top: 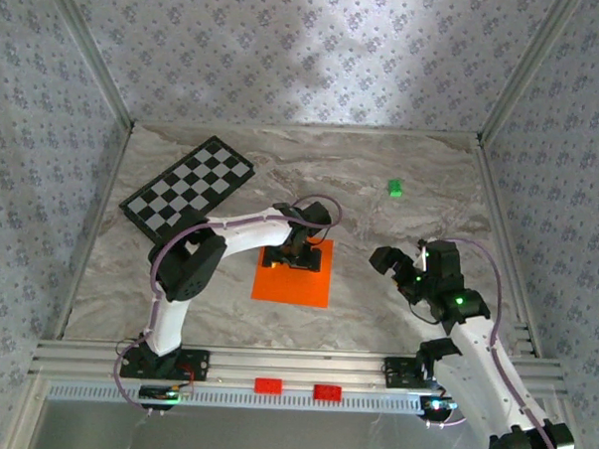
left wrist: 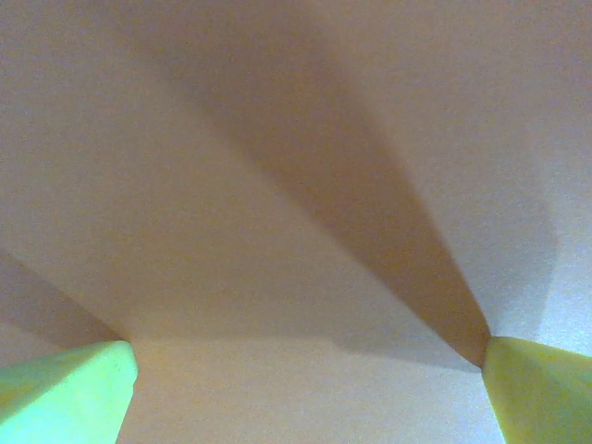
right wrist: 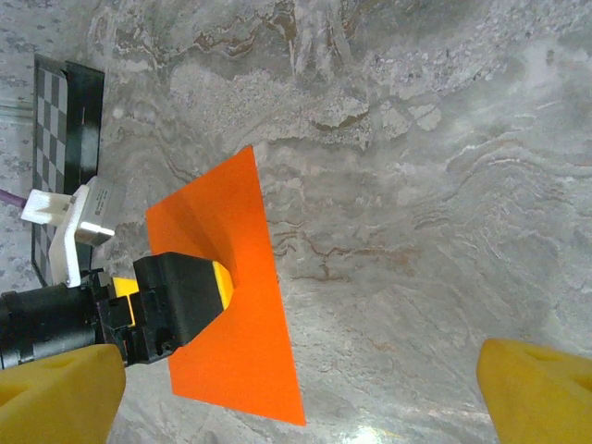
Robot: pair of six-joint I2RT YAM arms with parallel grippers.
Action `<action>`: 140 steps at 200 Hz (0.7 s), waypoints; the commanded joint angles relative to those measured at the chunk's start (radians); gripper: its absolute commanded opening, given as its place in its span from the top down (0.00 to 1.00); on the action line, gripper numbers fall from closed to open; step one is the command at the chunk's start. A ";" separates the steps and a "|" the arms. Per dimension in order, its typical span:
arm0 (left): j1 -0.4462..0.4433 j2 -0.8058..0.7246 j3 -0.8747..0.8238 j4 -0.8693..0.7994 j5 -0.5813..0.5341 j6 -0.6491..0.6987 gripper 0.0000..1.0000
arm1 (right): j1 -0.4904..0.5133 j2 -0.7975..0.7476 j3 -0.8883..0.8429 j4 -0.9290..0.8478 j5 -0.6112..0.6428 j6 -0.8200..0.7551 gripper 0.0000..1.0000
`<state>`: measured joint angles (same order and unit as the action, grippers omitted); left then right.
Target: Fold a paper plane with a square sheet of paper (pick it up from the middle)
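Orange square sheet of paper [top: 297, 286] | mid-desk [top: 395, 323], toward near edge | left hand [top: 300, 254] spread apart, down on sheet | right hand [top: 402, 261] spread, empty | risk: pinch may crumple or drag thin paper.

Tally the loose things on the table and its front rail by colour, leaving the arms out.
Orange: 1, the square sheet of thin orange paper
Black-and-white: 1, the flat checkered board
Green: 1, the small green block
Red: 2, the small red blocks on the front rail
Total: 5
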<state>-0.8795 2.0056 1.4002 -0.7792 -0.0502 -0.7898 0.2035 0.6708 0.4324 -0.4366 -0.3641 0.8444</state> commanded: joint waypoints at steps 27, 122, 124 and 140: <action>-0.010 0.058 -0.059 0.006 0.018 -0.018 0.04 | 0.017 0.028 0.020 -0.003 0.001 -0.014 0.00; -0.021 0.032 -0.043 0.008 0.012 -0.012 0.13 | 0.085 0.227 0.165 -0.238 0.184 -0.072 0.00; -0.021 0.030 -0.043 0.008 0.012 -0.011 0.13 | 0.086 0.229 0.166 -0.239 0.183 -0.073 0.00; -0.025 0.018 -0.040 0.014 0.010 -0.006 0.21 | 0.096 0.241 0.164 -0.214 0.163 -0.074 0.00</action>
<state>-0.8879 2.0026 1.3968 -0.7727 -0.0643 -0.7952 0.2829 0.8993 0.5690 -0.6022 -0.2371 0.7921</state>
